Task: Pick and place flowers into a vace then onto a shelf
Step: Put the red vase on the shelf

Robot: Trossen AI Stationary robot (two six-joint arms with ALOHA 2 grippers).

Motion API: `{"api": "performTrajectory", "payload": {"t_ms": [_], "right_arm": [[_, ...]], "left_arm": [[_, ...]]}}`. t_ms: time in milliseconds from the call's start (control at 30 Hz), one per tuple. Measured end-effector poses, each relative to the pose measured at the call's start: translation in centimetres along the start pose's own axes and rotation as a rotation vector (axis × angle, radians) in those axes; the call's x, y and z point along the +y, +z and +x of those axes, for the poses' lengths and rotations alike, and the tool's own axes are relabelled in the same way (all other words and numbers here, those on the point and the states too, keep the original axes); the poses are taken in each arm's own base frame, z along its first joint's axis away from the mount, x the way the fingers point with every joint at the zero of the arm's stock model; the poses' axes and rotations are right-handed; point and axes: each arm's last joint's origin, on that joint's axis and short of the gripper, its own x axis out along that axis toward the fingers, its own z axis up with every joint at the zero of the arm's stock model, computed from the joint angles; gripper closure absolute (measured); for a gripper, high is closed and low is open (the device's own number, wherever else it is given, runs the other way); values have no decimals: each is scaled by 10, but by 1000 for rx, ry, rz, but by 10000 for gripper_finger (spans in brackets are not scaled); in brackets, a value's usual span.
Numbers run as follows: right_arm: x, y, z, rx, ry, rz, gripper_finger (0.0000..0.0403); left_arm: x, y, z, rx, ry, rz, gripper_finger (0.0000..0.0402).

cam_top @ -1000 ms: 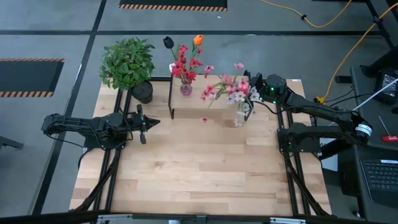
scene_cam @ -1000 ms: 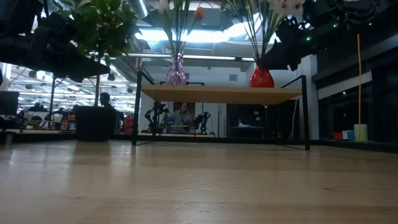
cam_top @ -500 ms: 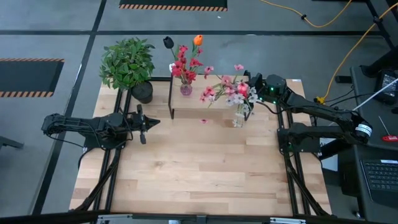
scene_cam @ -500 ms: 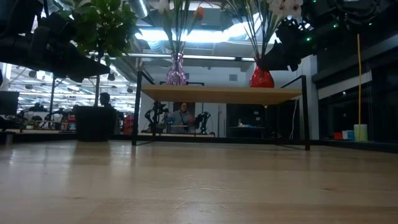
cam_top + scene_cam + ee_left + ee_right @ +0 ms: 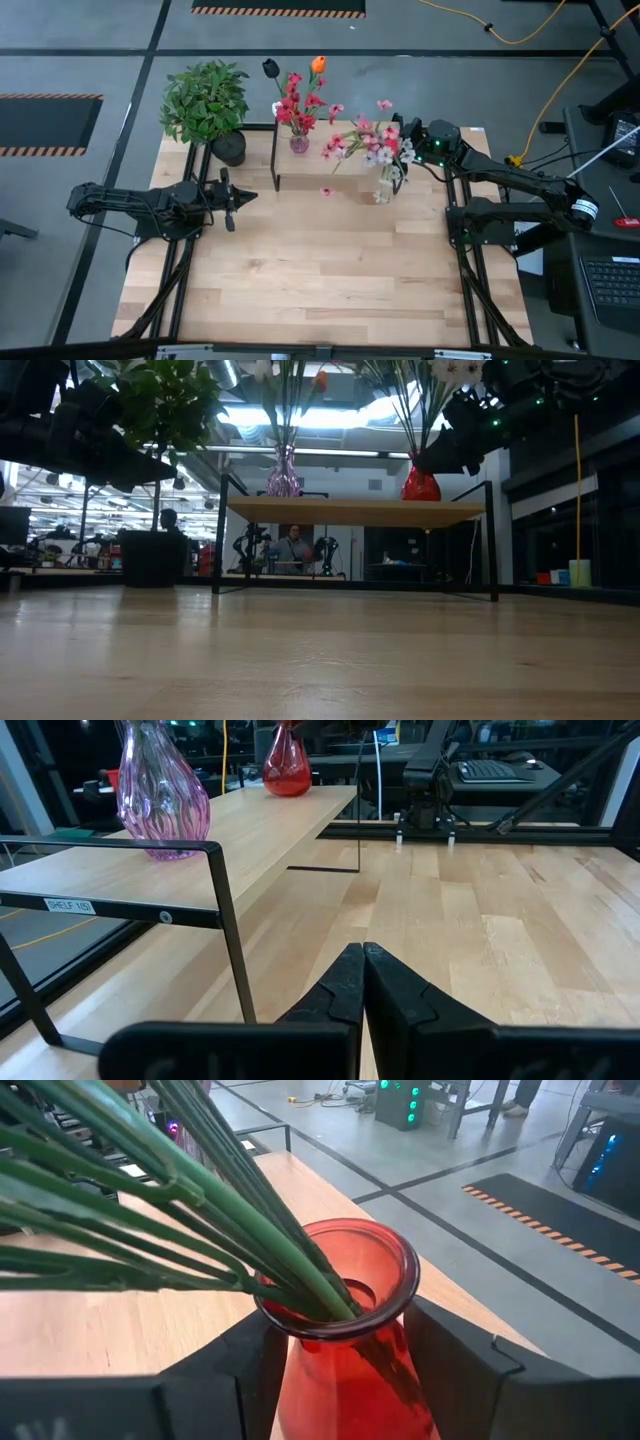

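Observation:
A red glass vase (image 5: 340, 1350) stands on the right end of the shelf (image 5: 350, 512), a low wood top on black legs. Green stems of the flowers (image 5: 200, 1200) stick into its mouth, and the pink and white blooms (image 5: 370, 145) spread above it. My right gripper (image 5: 340, 1330) is at the vase's neck, and it also shows in the low view (image 5: 450, 450). A purple vase (image 5: 283, 472) with red and orange blooms (image 5: 300, 100) stands on the shelf's left end. My left gripper (image 5: 362, 955) is shut and empty, hovering over the table's left side (image 5: 240, 196). My right gripper has the red vase's neck (image 5: 300, 1342), just below the flared rim, between its two fingers, one on each side with no gap showing. The fingers come nearly level from the table's right side. The vase is upright with its base on the shelf top.
A bushy green potted plant (image 5: 205, 100) stands at the table's far left corner, beside the shelf. The near half of the wooden tabletop (image 5: 330, 270) is bare. People and other equipment show in the room behind the table.

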Motion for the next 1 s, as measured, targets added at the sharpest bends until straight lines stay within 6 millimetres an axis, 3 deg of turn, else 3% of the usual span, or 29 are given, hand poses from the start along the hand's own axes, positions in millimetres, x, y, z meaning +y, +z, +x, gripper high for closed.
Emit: {"api": "performTrajectory", "payload": {"t_ms": [1000], "right_arm": [[0, -3, 0, 27, 0, 112, 202]], "left_arm": [[0, 0, 0, 0, -1, 0, 396]]}}
